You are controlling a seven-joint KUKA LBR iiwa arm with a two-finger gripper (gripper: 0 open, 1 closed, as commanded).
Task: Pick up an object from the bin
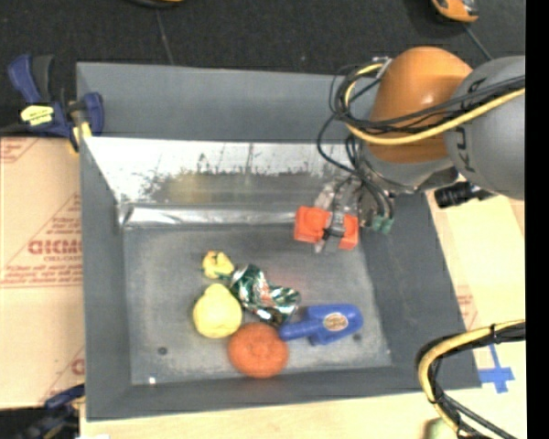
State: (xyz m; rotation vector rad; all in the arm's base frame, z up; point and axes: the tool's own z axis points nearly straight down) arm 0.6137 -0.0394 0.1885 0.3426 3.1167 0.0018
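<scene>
The gripper (333,234) sits at the far right of the grey bin (165,236), close to the far wall, with its fingers closed on a small orange-red block (309,224); the block shows on both sides of the fingers and seems to hang clear of the floor, though the angle makes that hard to judge. The rest lies heaped toward the near side: a crumpled green and white wrapper (264,295), a blue toy-like piece (326,323), a yellow pear-shaped fruit (217,313), a round orange fruit (258,351) and a small yellow bit (217,263)
</scene>
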